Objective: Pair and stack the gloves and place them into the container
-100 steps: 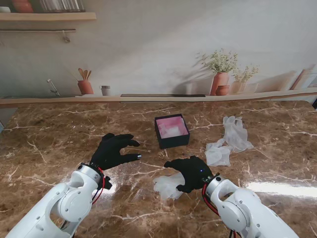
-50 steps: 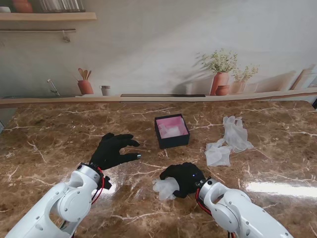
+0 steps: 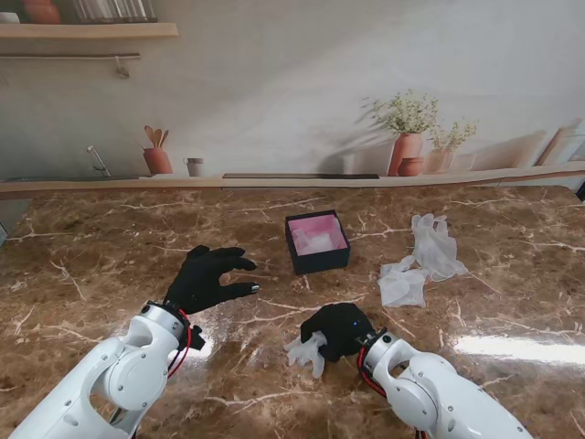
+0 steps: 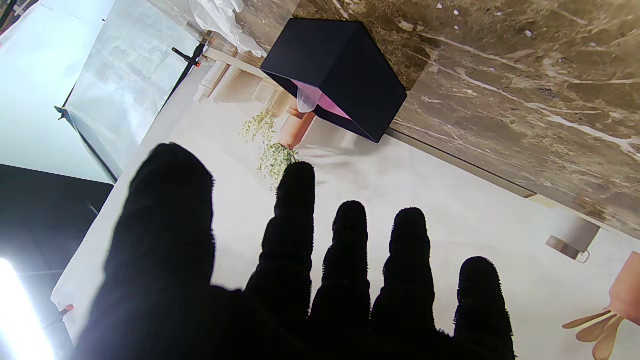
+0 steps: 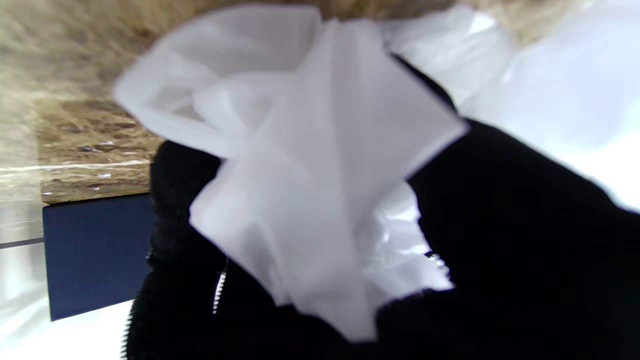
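Note:
My right hand (image 3: 340, 330) is closed around a translucent white glove (image 3: 306, 348) near me at the table's middle; the glove's fingers dangle out on its left. In the right wrist view the crumpled glove (image 5: 310, 165) fills the picture between my black fingers (image 5: 500, 210). My left hand (image 3: 208, 277) hovers open with fingers spread, left of the container (image 3: 317, 243), a dark box with a pink inside that holds something pale. The left wrist view shows the container (image 4: 340, 75) beyond my spread fingers (image 4: 295, 225). More white gloves (image 3: 419, 261) lie in a pile to the right of the box.
The brown marble table (image 3: 110, 247) ends at a back ledge with terracotta plant pots (image 3: 407, 151) and a utensil pot (image 3: 157, 157). A bright glare patch (image 3: 512, 346) lies on the table at the right.
My right hand has moved down and closed on the glove, just above the table. The left hand has stayed in place.

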Available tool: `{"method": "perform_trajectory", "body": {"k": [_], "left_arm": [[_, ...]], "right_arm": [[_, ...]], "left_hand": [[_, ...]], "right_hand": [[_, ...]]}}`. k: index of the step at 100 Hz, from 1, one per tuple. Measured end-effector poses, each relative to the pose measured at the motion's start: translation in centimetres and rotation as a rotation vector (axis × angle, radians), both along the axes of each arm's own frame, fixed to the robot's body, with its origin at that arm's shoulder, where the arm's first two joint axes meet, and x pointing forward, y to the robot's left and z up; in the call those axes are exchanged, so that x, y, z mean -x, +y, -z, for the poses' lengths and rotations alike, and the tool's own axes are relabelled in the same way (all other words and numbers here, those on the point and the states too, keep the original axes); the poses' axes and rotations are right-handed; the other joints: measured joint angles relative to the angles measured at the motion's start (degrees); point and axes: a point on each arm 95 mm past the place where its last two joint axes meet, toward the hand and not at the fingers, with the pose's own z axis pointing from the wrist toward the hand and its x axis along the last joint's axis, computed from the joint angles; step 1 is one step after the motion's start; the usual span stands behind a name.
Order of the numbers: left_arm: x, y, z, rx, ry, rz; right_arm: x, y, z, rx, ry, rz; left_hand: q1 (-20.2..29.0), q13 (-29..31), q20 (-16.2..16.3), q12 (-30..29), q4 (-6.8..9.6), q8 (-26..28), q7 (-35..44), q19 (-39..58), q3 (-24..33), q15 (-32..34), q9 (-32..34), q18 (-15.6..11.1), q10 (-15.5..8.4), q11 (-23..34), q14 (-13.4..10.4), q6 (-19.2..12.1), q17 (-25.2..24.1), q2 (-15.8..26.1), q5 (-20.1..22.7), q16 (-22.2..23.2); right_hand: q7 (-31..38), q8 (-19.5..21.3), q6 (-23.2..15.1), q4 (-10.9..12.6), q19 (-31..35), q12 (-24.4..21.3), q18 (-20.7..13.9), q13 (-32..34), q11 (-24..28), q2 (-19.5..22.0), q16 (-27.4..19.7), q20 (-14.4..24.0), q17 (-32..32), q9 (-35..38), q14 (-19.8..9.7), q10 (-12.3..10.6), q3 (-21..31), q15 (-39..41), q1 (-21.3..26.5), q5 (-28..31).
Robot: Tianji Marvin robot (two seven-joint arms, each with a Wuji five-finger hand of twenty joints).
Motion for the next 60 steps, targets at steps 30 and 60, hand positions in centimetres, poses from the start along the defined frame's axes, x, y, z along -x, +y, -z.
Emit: {"method": "perform_trajectory", "body": {"k": [30, 60], "left_arm": [[0.0, -0.1, 0.0, 0.002, -0.002, 0.002], [0.1, 0.1, 0.1, 0.001, -0.007, -0.003]], "right_arm": [[-2.2, -0.1, -4.6, -0.066, -0.113, 0.072], [-8.8, -0.6, -9.8, -0.022, -0.279, 0.148]], "left_hand": [[0.00, 0.00, 0.01, 0.00, 0.00, 0.00, 0.00, -0.03, 0.00, 0.00, 0.00, 0.01, 0.00, 0.00, 0.00, 0.00, -0.02, 0.00, 0.00, 0.00], [0.00, 0.00, 0.13, 0.00, 0.00, 0.00, 0.00, -0.04, 0.00, 0.00, 0.00, 0.01, 0.00, 0.00, 0.00, 0.00, -0.05, 0.00, 0.00, 0.00]], "right_hand": [[0.17, -0.81, 0.00, 0.00, 0.61, 0.02, 0.00, 1.24, 0.00, 0.00, 0.56, 0.00, 1.47, 0.11, 0.03, 0.09, -0.03, 0.65, 0.00, 0.27], [2.02, -6.48, 0.00, 0.00, 2.62, 0.02, 0.00, 2.35, -0.05, 0.23, 1.26, 0.00, 2.59, 0.77, 0.03, 0.72, -0.19, 1.46, 0.00, 0.27]]}}
